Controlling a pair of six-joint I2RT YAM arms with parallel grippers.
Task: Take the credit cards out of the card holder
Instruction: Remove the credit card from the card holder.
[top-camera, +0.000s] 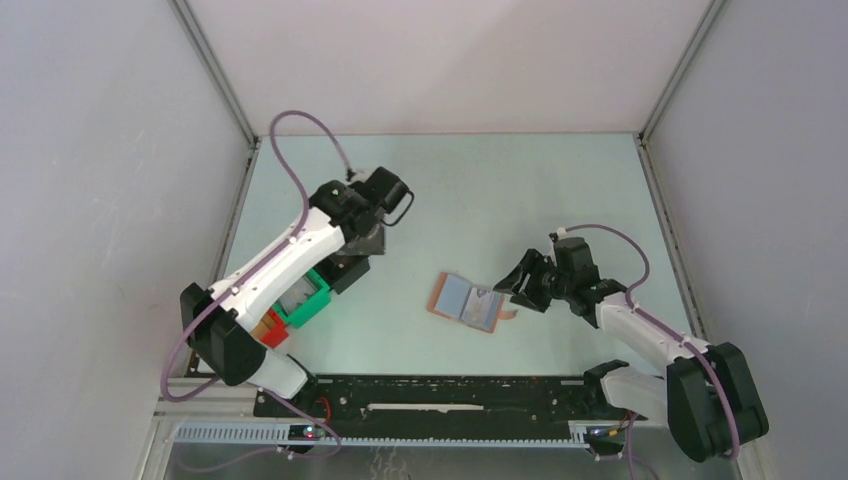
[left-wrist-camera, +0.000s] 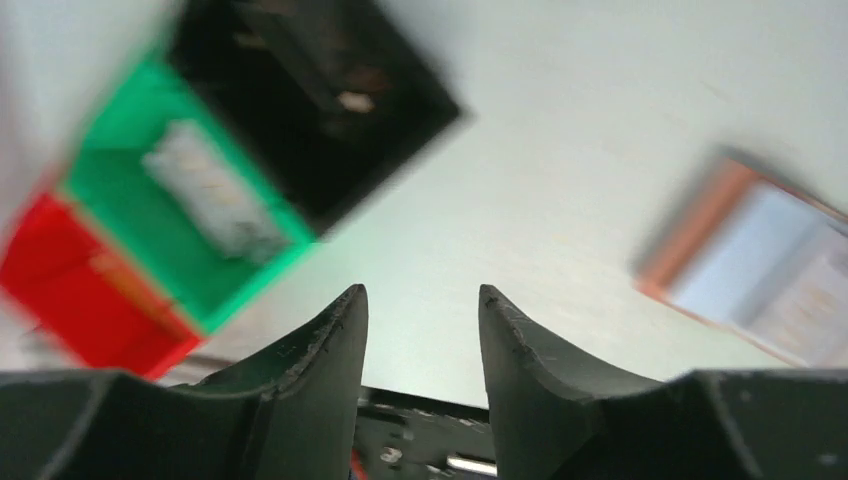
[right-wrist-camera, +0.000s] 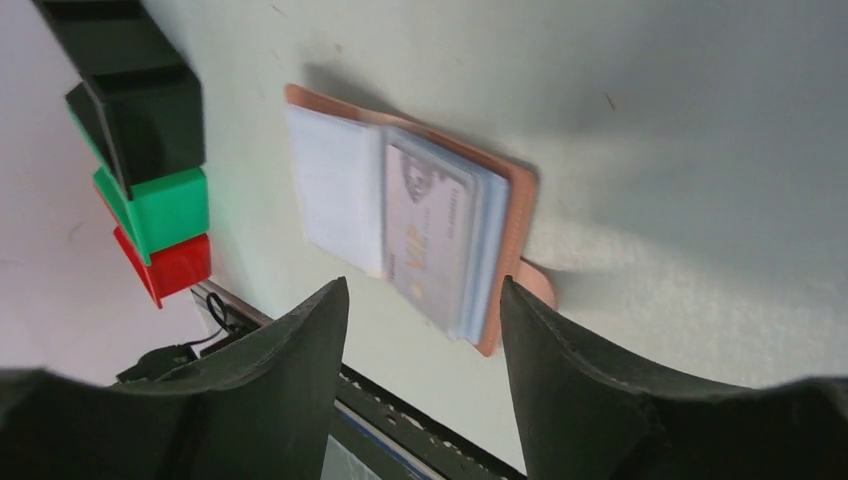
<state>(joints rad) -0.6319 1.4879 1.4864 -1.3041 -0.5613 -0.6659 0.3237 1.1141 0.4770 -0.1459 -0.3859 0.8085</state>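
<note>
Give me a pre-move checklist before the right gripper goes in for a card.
1. Card holder lying open: ok.
2. Cards in it, top one exposed: ok.
3. Right gripper open, empty, lined up on the cards' near end: ok.
4. Left gripper open, empty, well away from the holder: ok.
5. Green bin contents: cannot tell, something pale inside, blurred.

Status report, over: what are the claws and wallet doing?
Left gripper open, empty. Right gripper open, near card holder. Holder lies open, credit cards inside. Path clear.
</note>
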